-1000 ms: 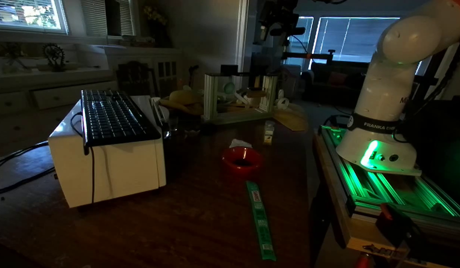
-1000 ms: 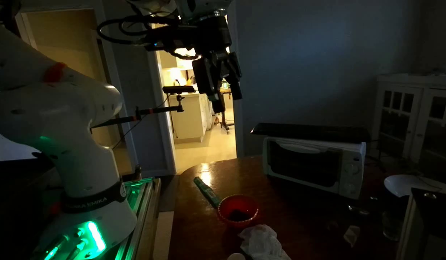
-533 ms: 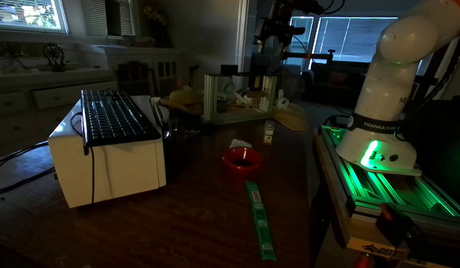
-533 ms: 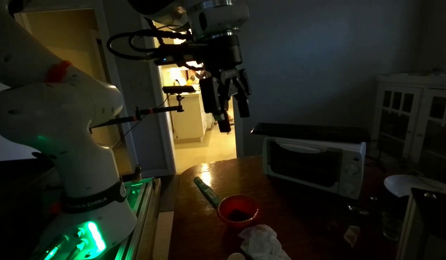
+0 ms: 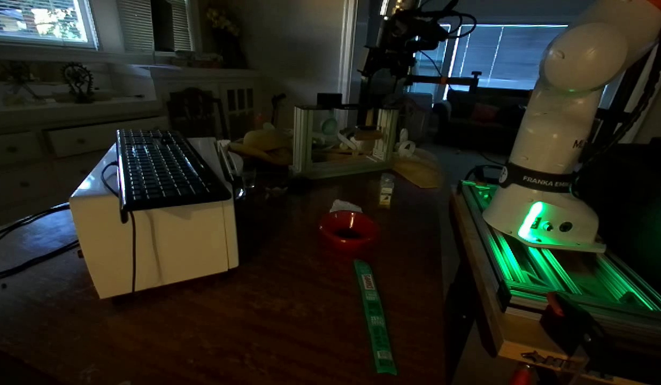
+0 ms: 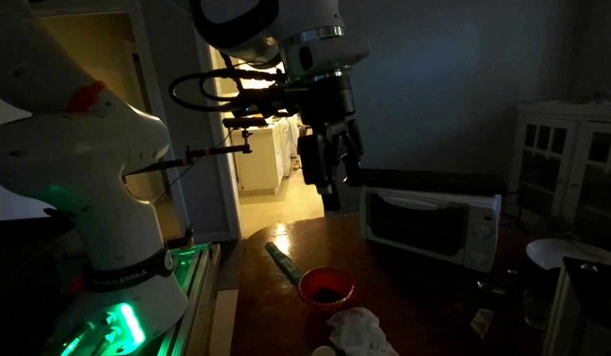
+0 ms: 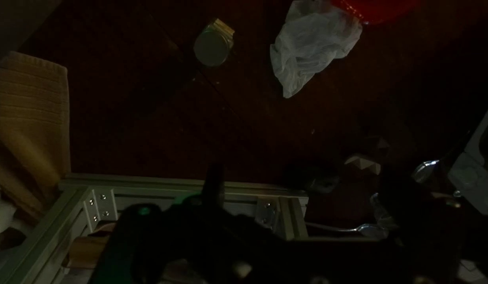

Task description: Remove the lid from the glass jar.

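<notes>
The small glass jar (image 5: 385, 190) with a yellow label stands upright on the table behind the red bowl. In the wrist view its round pale lid (image 7: 211, 48) faces the camera and is on the jar. A pale round top, likely the same lid (image 6: 324, 351), shows at the bottom edge of an exterior view. My gripper (image 6: 341, 190) is open and empty, high above the table. It also shows dark in an exterior view (image 5: 381, 88). In the wrist view the fingers (image 7: 301, 183) are wide apart over the metal frame, away from the jar.
A red bowl (image 6: 327, 288) and a crumpled white plastic bag (image 7: 315, 43) are near the jar. A metal frame (image 7: 181, 183) and a yellow towel (image 7: 30, 114) lie beyond it. A green packet (image 5: 376, 318) and a toaster oven (image 6: 429, 225) with a keyboard (image 5: 167, 168) are on the table.
My gripper has come down, moving rightward in an exterior view and slightly leftward in an exterior view. It stays open. The jar and other objects have not moved.
</notes>
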Robot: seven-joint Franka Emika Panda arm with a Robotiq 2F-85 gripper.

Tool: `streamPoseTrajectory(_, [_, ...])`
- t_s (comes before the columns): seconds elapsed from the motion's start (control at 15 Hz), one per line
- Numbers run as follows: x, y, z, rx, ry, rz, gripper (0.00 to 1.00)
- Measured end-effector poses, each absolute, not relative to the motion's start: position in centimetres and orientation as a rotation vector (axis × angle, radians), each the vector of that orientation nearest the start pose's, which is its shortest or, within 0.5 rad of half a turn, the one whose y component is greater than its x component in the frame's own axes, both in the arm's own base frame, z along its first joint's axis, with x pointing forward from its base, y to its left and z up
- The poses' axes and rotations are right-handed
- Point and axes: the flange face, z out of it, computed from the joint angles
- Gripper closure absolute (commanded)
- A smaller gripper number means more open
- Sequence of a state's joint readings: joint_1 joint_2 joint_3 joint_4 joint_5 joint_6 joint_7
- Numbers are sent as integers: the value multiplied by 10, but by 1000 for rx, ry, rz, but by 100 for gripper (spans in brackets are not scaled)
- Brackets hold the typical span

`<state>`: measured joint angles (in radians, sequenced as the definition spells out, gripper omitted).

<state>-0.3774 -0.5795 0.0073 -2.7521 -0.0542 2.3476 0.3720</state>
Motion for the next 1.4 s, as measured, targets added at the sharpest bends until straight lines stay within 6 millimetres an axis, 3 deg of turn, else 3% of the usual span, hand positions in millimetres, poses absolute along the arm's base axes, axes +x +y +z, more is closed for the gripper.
streamPoseTrajectory(0.6, [349, -131, 385, -2969, 1112, -253, 0])
streamPoseTrajectory(1.07, [366, -143, 303, -2924, 1227, -161, 0])
streamPoseTrajectory(1.4, [355, -165, 248, -2899, 1335, -27, 0])
